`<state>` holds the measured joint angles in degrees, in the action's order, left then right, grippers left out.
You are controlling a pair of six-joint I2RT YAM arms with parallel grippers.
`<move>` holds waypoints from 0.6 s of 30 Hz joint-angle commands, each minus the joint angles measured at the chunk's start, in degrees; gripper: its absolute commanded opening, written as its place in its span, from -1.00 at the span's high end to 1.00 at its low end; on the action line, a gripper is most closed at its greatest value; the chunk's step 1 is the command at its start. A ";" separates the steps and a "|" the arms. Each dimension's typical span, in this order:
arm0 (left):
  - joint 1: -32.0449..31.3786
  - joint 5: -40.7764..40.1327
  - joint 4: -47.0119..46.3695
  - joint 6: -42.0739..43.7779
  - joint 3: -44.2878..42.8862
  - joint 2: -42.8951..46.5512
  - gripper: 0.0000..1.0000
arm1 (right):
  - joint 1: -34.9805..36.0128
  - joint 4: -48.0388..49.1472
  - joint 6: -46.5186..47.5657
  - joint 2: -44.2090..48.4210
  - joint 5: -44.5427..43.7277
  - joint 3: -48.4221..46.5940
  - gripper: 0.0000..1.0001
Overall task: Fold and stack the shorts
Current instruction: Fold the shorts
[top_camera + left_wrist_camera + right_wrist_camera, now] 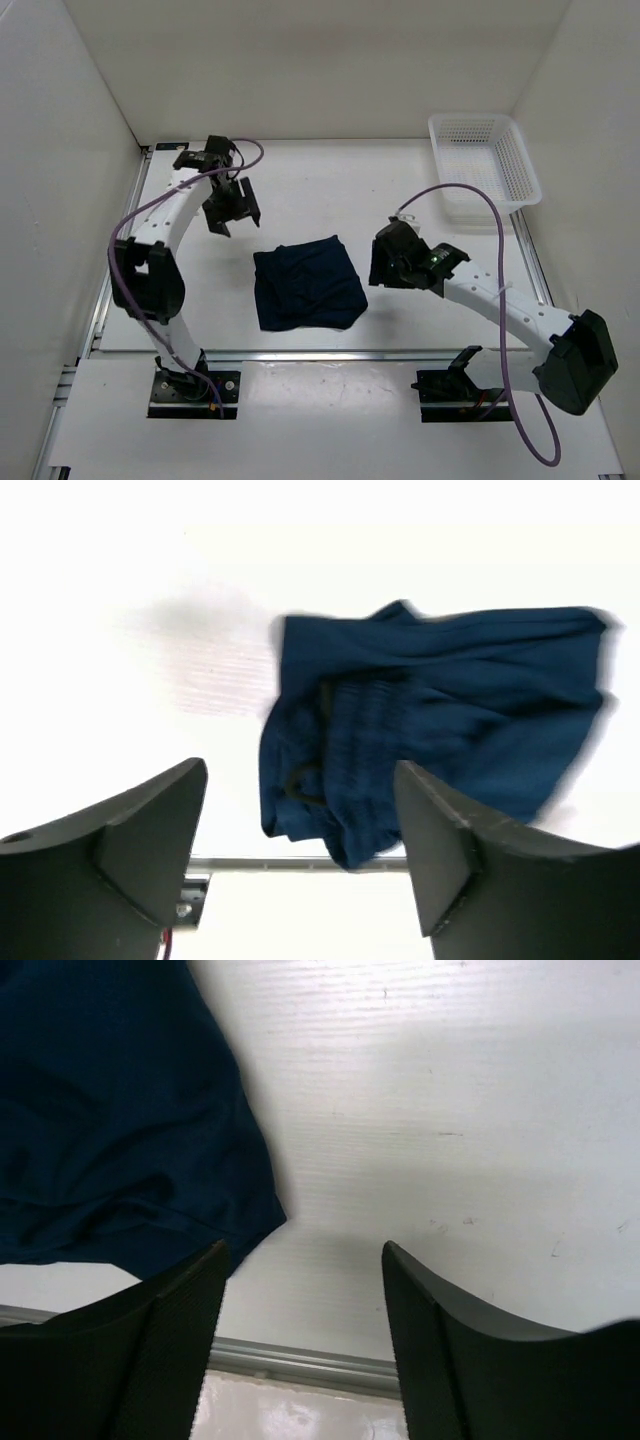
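Hovering with jaws spread, pinching nothing: left gripper (233,212) at 10 o'clock of the shorts (308,288), right gripper (380,265) at 3 o'clock, both clear of cloth. Seeing shorts lying mid-table as a rough folded square. Judging fold near done; probably needing edge tidy, then regrasp for stacking.

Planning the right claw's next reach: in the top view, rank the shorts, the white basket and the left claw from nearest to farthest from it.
From the right claw:
1. shorts, just to its left, mid-table.
2. white basket, in the far right corner.
3. left claw, beyond the shorts, on the left side.
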<state>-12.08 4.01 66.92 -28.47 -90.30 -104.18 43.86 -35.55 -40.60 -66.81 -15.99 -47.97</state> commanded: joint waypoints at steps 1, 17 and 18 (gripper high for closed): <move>0.03 -2.79 3.57 -0.53 -4.71 9.16 -0.71 | -0.26 0.48 3.59 -4.02 0.69 -8.36 -0.23; -9.28 8.74 -19.01 -6.86 22.19 7.34 0.79 | -2.01 9.71 8.00 -43.20 11.77 -30.35 1.00; -9.28 8.04 -19.54 -6.08 22.19 6.19 0.79 | -2.02 9.71 7.47 -44.63 11.77 -31.22 1.00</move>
<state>-21.58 13.26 51.77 -35.00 -67.88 -97.71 43.07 -26.76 -32.91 -108.49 -5.21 -76.12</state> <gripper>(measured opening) 0.109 0.002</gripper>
